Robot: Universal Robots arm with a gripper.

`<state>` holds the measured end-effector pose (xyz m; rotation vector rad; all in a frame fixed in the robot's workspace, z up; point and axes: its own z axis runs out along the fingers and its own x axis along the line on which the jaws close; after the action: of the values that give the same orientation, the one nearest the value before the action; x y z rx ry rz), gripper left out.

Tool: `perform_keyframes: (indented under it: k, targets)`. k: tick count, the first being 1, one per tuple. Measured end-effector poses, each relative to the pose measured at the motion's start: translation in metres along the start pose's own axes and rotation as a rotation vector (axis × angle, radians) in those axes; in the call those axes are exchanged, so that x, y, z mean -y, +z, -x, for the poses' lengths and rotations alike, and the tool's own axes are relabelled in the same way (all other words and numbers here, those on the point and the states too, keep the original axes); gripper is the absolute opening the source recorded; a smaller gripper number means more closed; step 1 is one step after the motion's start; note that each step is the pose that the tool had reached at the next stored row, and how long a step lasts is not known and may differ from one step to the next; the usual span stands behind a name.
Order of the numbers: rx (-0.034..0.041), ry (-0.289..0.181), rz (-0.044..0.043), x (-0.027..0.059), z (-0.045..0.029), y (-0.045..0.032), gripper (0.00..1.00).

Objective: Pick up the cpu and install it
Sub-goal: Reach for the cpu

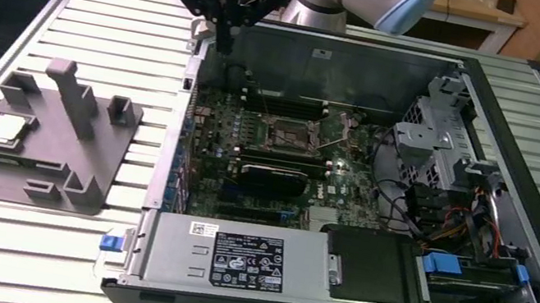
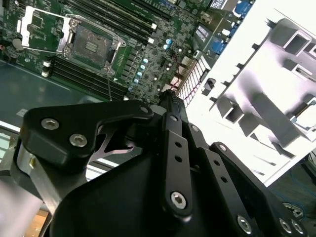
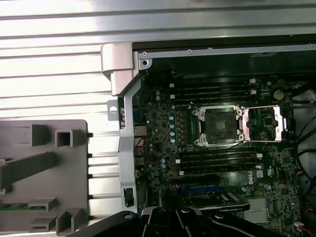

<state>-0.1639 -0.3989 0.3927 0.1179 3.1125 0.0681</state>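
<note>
The cpu (image 1: 5,128), a small square chip with a silver top, lies flat on the grey fixture plate (image 1: 78,168) at the exterior view's left, outside the computer case. My gripper (image 1: 225,45) hangs above the case's back left corner, far from the cpu, its fingers drawn together to a point with nothing between them. In the second wrist view the gripper (image 2: 168,98) points at the motherboard's edge. The bare cpu socket (image 1: 293,132) sits mid-motherboard, and in both wrist views its metal load plate (image 3: 266,123) (image 2: 37,29) is swung open beside the socket (image 3: 219,126) (image 2: 91,47).
The open computer case (image 1: 399,53) lies on a slatted metal table (image 1: 105,14). Upright posts (image 1: 74,96) rise from the fixture plate. Memory slots (image 3: 217,160) flank the socket. A power supply (image 1: 240,259), drive cage (image 1: 440,131) and cables (image 1: 457,226) fill the case's right and front.
</note>
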Motion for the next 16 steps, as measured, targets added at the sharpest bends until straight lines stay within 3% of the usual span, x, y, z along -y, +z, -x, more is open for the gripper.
perform_keyframes:
  k: [16]
  targets:
    - [0.0,0.0,0.0005,0.0014,-0.0194,-0.0004,0.11]
